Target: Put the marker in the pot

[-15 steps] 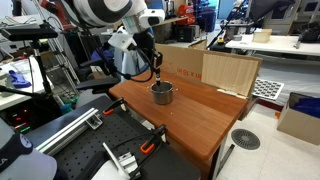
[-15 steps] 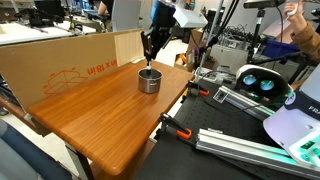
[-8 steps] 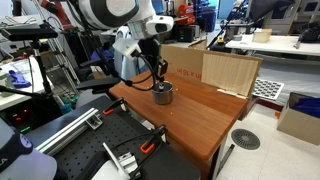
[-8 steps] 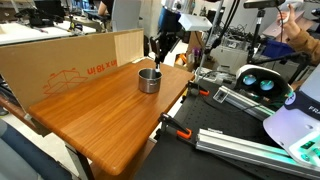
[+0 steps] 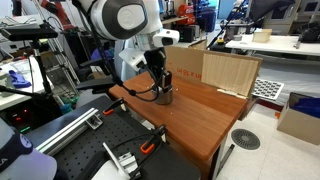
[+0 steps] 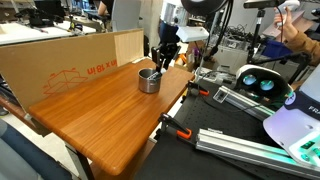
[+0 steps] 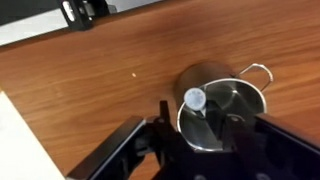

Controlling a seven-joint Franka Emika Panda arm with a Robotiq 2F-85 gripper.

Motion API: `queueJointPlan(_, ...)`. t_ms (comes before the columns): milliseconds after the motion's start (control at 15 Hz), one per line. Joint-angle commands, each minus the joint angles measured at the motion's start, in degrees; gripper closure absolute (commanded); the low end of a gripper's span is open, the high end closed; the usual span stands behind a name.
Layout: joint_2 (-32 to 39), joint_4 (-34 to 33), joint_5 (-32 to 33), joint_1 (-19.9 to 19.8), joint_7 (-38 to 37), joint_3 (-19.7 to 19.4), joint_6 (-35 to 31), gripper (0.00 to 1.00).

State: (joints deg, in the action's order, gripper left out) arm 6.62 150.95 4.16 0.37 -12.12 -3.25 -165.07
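The silver-grey pot (image 7: pixel 228 108) stands on the wooden table (image 7: pixel 90 70), and shows in both exterior views (image 5: pixel 164 96) (image 6: pixel 149 81). The marker (image 7: pixel 195 101) stands tilted inside the pot, leaning on its rim, its pale round end towards the wrist camera. In an exterior view it pokes out of the pot as a thin dark stick (image 6: pixel 156 71). My gripper (image 7: pixel 200 138) is open and empty just above the pot's rim, a finger on either side of the marker's end without touching it. It hangs close over the pot in both exterior views (image 5: pixel 159 84) (image 6: pixel 163 58).
A cardboard box (image 5: pixel 225 70) (image 6: pixel 60 62) stands along the table's back edge. Orange-handled clamps (image 5: pixel 147 147) (image 6: pixel 170 128) sit on the black surface beside the table. Benches with equipment (image 6: pixel 260 85) surround the table.
The gripper has shifted sideways off the pot's middle and stands open; the marker, earlier between the fingers, now rests in the pot.
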Motion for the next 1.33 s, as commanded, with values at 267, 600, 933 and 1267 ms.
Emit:
queueJointPlan(267,2.1,-2.2,0.4,0.3,0.4,-0.6,0.1,0.0)
queueJointPlan(600,1.4,-2.5,-0.1,0.2,0.7,-0.4,0.4,0.0)
queueJointPlan(933,-3.4,-1.9,3.0,1.8,-2.6,-0.9,0.7,0.0)
queueJointPlan(1267,-5.3,-2.5,3.0,1.0,-2.0,1.3,2.2,0.0)
